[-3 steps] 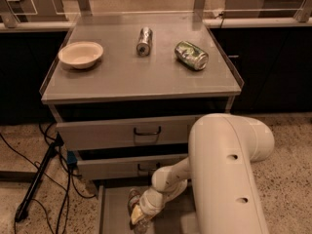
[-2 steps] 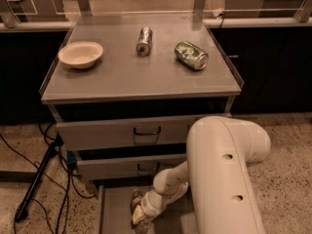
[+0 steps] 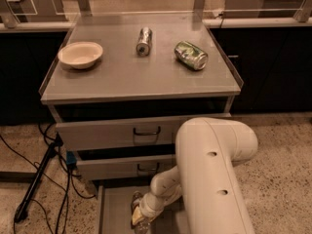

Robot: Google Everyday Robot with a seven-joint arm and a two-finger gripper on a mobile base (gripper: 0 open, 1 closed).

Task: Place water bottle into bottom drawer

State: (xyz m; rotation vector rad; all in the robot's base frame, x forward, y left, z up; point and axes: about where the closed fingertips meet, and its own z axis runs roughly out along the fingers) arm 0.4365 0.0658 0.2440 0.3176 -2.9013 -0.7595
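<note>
While the arm (image 3: 214,179) is reaching down in front of the tabletop's (image 3: 122,84) front edge, the gripper (image 3: 140,212) is hanging low inside the bottom drawer (image 3: 113,211). That drawer is sticking out toward the camera under the two upper drawers, right of its left wall. The bottle (image 3: 140,225) is sitting in that same spot, right at the gripper and over the drawer's flat grey floor.

Honestly it's not showing much of itself. What's peeking out is looking clear and a bit glinty, with a pale yellowish band across it just under the wrist. It's lying more or less lengthwise, front to back. I can't make out the cap or the ribs from here, since the arm's big white shell is covering everything to the right. I also can't tell whether the gripper is clamping the bottle or has let go of it.

Up top, nothing is touching anything else. A cream bowl (image 3: 80,55) is sitting near the middle of the left edge, and a silver can (image 3: 144,41) is lying on its side around the middle of the tabletop. A green can (image 3: 191,55) is lying tipped over toward the middle of the right edge. Both upper drawers (image 3: 146,130) are showing their dark loop handles. Some black cables (image 3: 44,179) are trailing over the floor off to the left.
</note>
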